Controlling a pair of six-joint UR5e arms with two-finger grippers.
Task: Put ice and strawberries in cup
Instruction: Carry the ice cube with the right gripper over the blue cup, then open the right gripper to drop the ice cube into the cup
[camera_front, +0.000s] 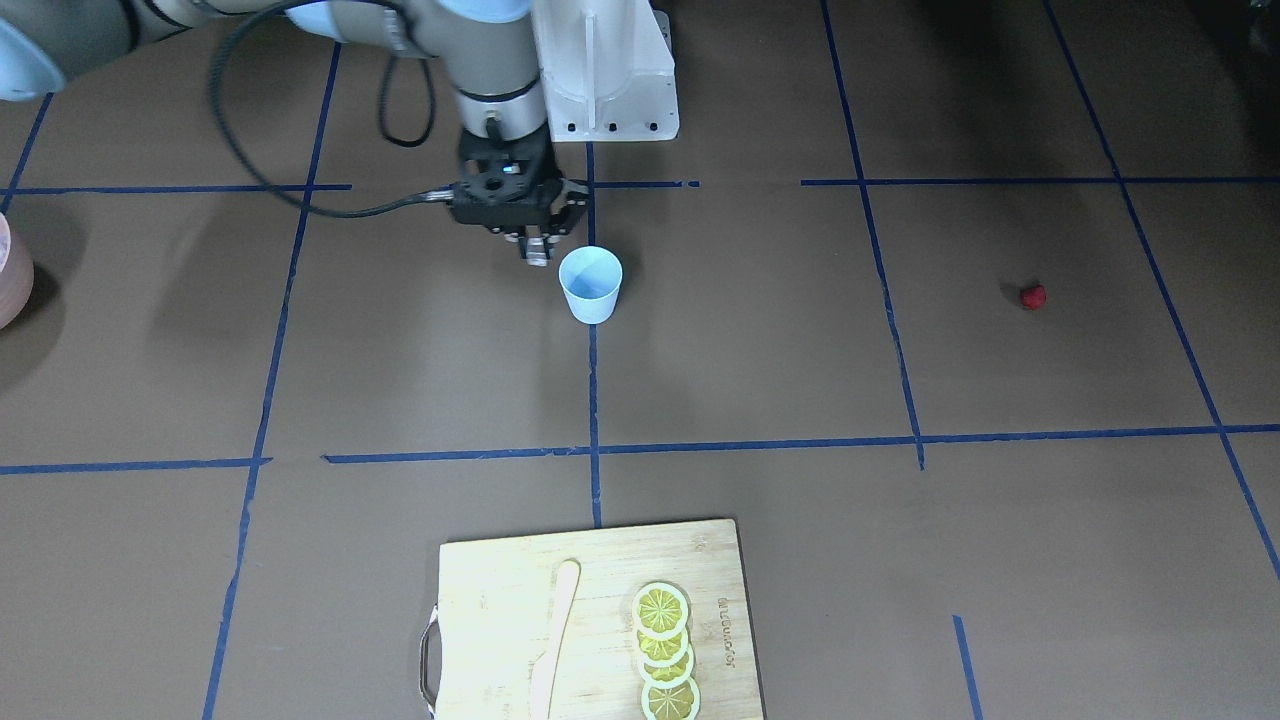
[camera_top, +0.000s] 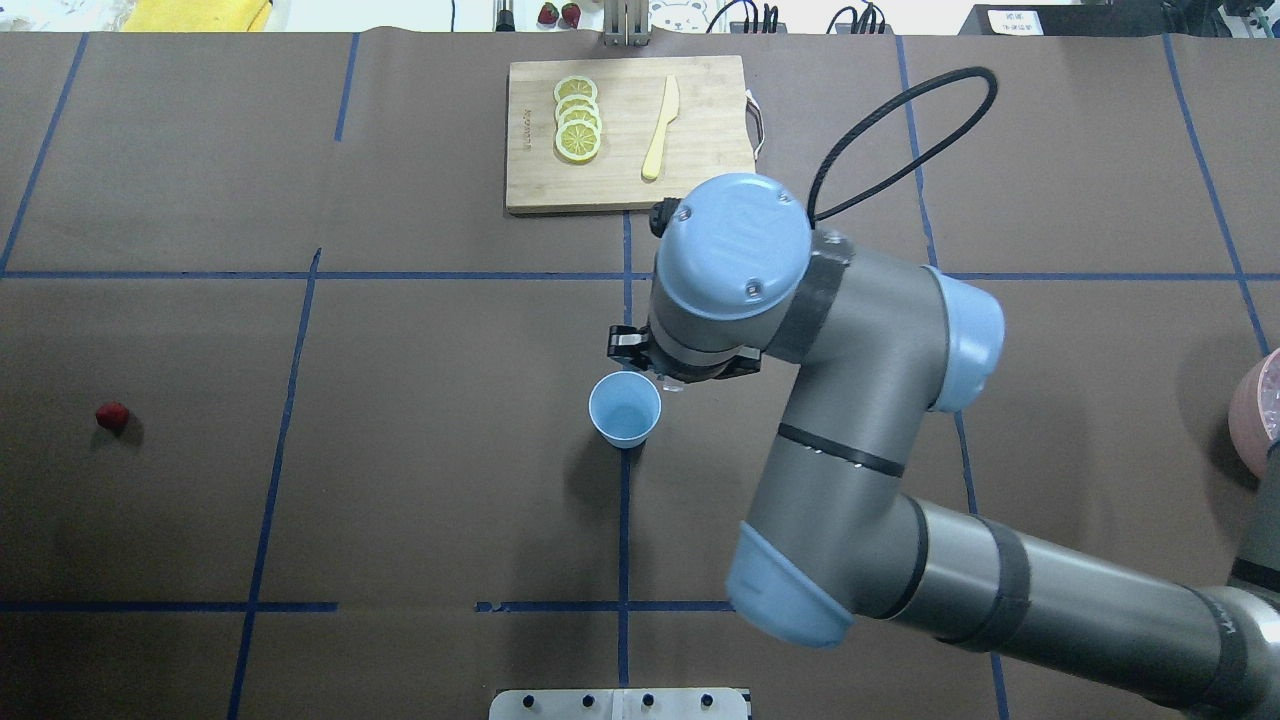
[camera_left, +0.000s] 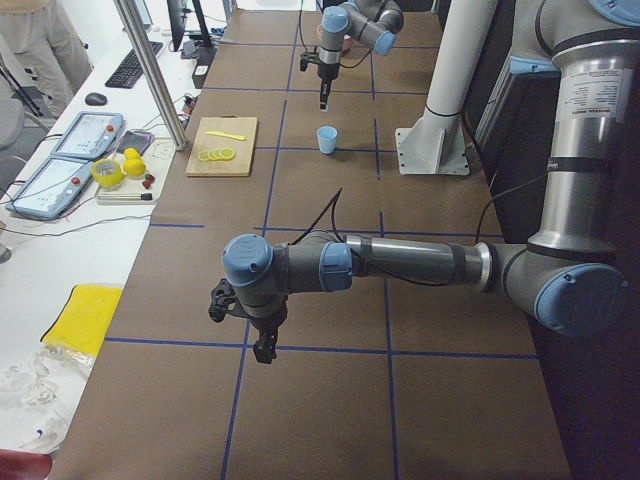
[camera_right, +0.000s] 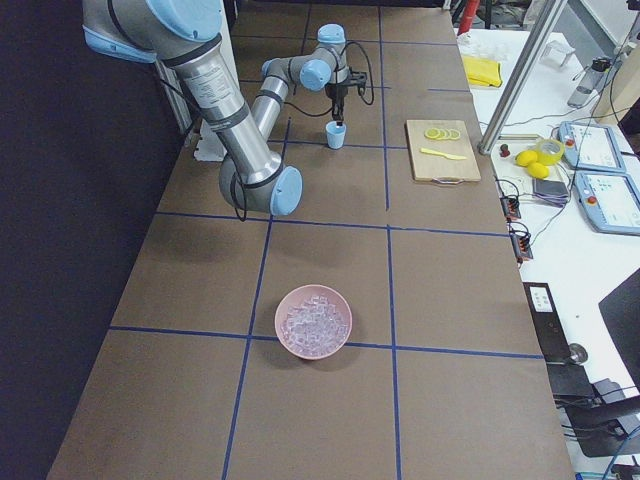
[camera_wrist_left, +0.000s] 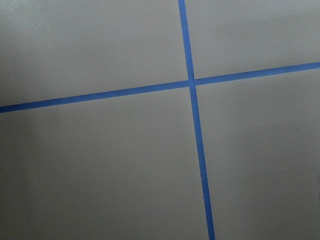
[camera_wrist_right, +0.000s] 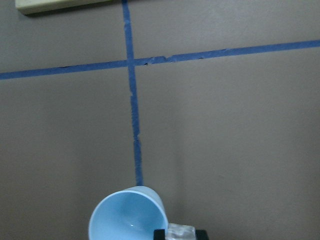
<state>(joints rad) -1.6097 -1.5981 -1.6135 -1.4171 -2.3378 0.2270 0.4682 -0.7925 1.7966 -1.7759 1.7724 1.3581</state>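
Observation:
The light-blue cup (camera_front: 590, 284) stands upright near the table's middle and looks empty; it also shows in the overhead view (camera_top: 625, 409) and the right wrist view (camera_wrist_right: 129, 218). My right gripper (camera_front: 537, 250) hangs just beside the cup's rim, shut on a clear ice cube (camera_wrist_right: 181, 230). More ice (camera_right: 313, 320) fills a pink bowl (camera_right: 288, 345) far off on my right. The red strawberry (camera_top: 112, 416) lies alone far on my left. My left gripper (camera_left: 262, 348) shows only in the exterior left view, above bare table; it is open.
A wooden cutting board (camera_top: 700, 160) at the far edge carries several lemon slices (camera_top: 577, 130) and a wooden knife (camera_top: 660, 128). Blue tape lines cross the brown table. The right arm's elbow (camera_top: 860, 340) hangs over the table right of the cup.

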